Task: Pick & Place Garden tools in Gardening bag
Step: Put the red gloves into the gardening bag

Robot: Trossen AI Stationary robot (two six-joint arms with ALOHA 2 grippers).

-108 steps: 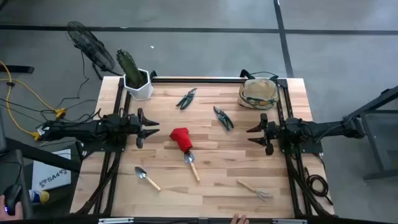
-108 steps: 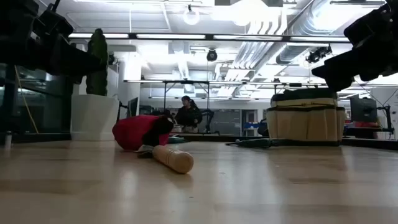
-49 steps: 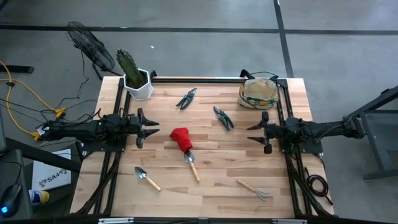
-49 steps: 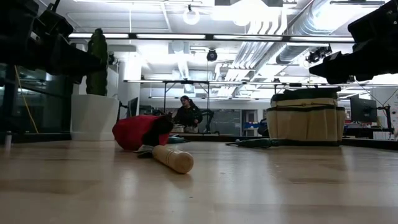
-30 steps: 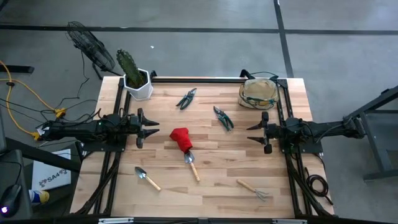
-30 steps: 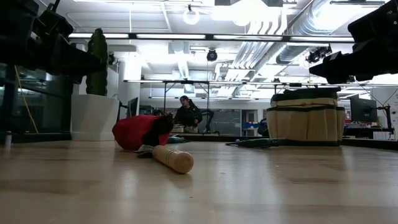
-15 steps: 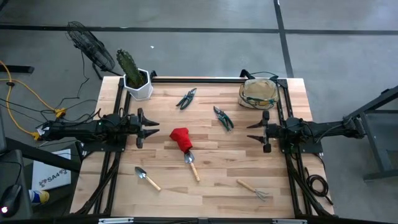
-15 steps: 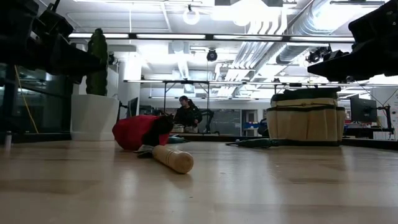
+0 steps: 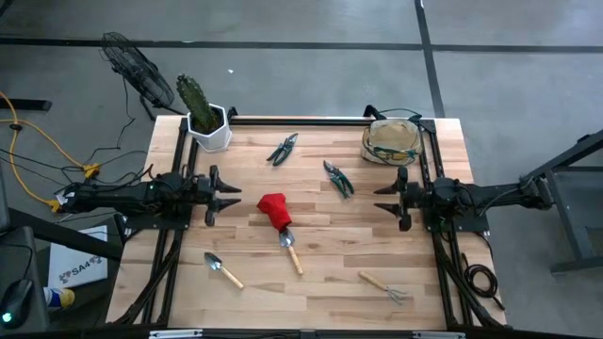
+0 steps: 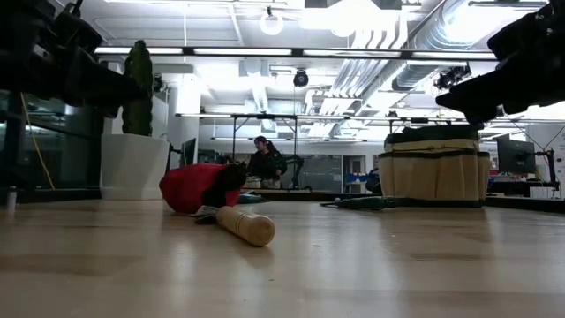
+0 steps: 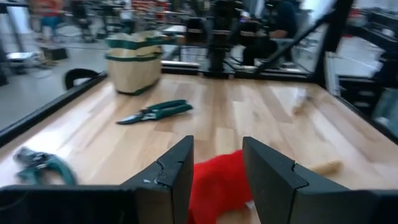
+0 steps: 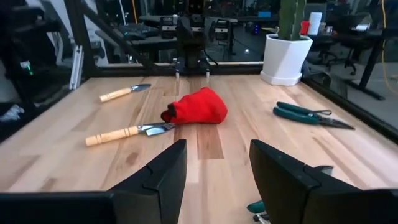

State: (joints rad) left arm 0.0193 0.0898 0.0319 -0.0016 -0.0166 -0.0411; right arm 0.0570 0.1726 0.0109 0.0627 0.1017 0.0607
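Observation:
The garden tools lie flat on the wooden table. Two dark pruners (image 9: 283,148) (image 9: 338,179) are toward the far side, and a red glove-like piece (image 9: 274,210) is in the middle. Two trowels (image 9: 291,250) (image 9: 223,270) and a rake (image 9: 386,285) are nearer the front edge. The tan gardening bag (image 9: 393,139) stands at the far right corner. My left gripper (image 9: 234,198) hovers at the left side, open and pointing level at the red piece (image 11: 221,180). My right gripper (image 9: 379,201) hovers at the right side, open and facing the left one.
A white hexagonal pot with a cactus (image 9: 209,127) stands at the far left corner. Black frame rails (image 9: 179,245) run along the table's left and right sides under the arms. Bare wood (image 9: 330,226) lies between the tools. A person (image 10: 265,163) sits in the room beyond the table.
My right gripper has rolled a little about its own pointing line while staying in place. The tools and the bag have kept still.

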